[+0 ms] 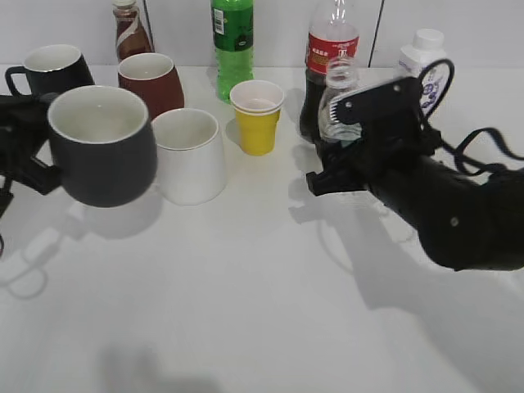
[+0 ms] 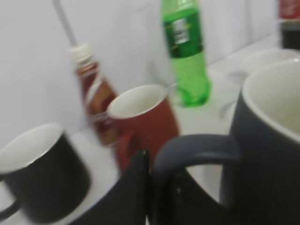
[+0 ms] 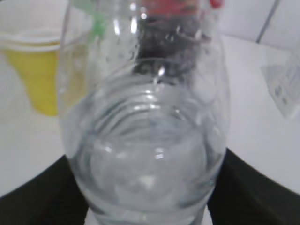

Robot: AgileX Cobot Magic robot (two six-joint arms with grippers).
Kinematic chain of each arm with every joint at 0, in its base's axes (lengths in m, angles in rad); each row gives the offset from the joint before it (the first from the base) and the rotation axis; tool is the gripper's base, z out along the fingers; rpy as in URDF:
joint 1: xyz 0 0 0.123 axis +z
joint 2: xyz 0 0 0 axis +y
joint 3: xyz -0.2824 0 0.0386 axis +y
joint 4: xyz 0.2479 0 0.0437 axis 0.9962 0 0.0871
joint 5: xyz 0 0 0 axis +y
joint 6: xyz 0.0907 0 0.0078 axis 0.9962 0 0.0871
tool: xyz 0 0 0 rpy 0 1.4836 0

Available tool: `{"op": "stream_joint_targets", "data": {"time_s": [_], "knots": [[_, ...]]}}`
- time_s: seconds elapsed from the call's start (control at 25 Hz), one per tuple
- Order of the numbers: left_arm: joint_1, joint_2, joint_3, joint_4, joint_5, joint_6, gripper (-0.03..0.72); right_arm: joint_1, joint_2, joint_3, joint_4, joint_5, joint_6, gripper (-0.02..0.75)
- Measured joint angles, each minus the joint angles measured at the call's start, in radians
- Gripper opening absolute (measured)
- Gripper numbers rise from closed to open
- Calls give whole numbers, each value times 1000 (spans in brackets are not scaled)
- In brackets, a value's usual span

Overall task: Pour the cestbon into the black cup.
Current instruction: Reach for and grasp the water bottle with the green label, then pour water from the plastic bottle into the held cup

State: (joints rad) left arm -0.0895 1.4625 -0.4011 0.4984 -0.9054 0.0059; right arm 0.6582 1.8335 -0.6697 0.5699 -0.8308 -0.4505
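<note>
Holding cestbon [image 1: 340, 102] upright in clenched right claw [image 1: 354, 123]; thin, slick, water-heavy, so we are gripping ribbed waist. Left claw [image 1: 24, 151] is clamping black cup [image 1: 102, 143] handle, lifted above worktop [image 1: 246, 286].

The left gripper [image 1: 33, 164] holds the black cup [image 1: 102, 146] by its handle, lifted above the white table [image 1: 246, 286]. The right gripper [image 1: 352, 135] holds the cestbon [image 1: 338, 102] upright, without cap, in front of the red-labelled cola bottle [image 1: 332, 41]. A white mug [image 1: 190, 155] and a yellow paper cup [image 1: 257, 116] stand between them.
</note>
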Motion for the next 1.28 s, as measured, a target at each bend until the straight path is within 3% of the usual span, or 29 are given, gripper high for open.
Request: {"op": "stream_joint_targets", "data": {"time_s": [0.28, 0.52, 0.8, 1.28], "knots": [[-221, -86, 0, -39, 164, -6, 41, 5, -202, -29, -243, 139, -312, 482], [-373, -88, 0, -144, 225, -6, 41, 7, -239, -60, -335, 205, -662, 482], [-426, -90, 0, -199, 230, -13, 41, 7, -239, -60, -447, 219, -804, 482], [-441, -88, -54, -202, 356, -25, 41, 7, -239, -60, -538, 188, -955, 482]]}}
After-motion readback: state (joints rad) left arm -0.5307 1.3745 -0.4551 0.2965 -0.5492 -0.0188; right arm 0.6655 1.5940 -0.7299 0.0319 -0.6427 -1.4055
